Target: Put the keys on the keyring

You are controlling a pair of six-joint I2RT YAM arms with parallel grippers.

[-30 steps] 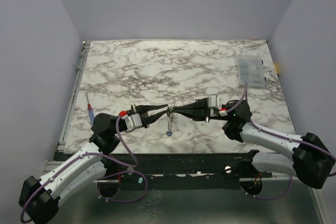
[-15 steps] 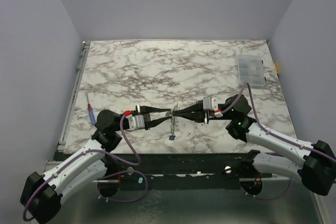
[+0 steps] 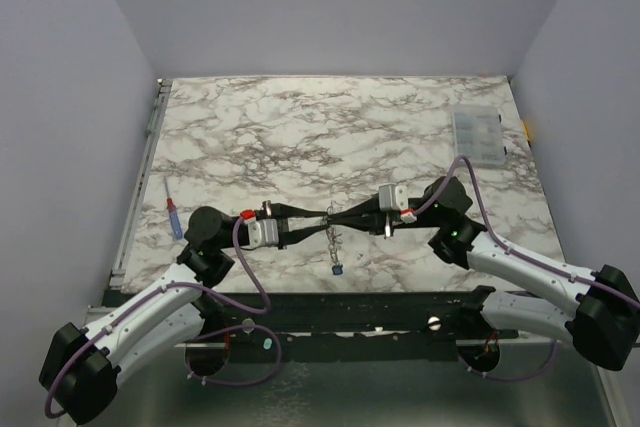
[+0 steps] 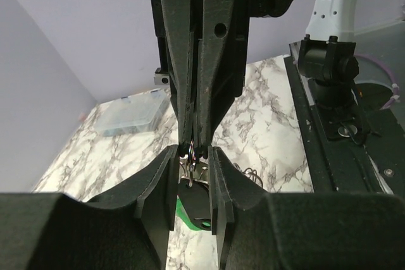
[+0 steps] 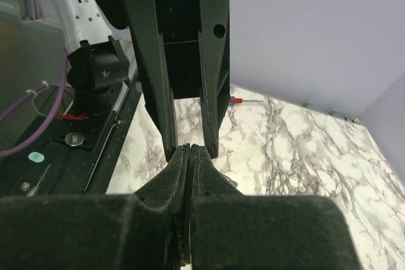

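**Thin silvery metal keyring pinched above white marble counter's near edge**

Right gripper had its fingers pressed together on the ring. Left gripper had its fingers apart, flanking the ring and the green plastic-headed key. The short link chain hung down with the blue-headed key at its end.

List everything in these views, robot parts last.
table: one, white-grey marble, under everything
compartment box: one, clear, far right of the table
pen-like tool: one, blue and red, left edge of the table
keyring: one, silvery with a chain, between the two hands
blue key: one, at the chain's lower end
green key: one, just below the ring
left hand: one, black, fingers apart either side of the keyring; grip unclear
right hand: one, black, shut on the keyring
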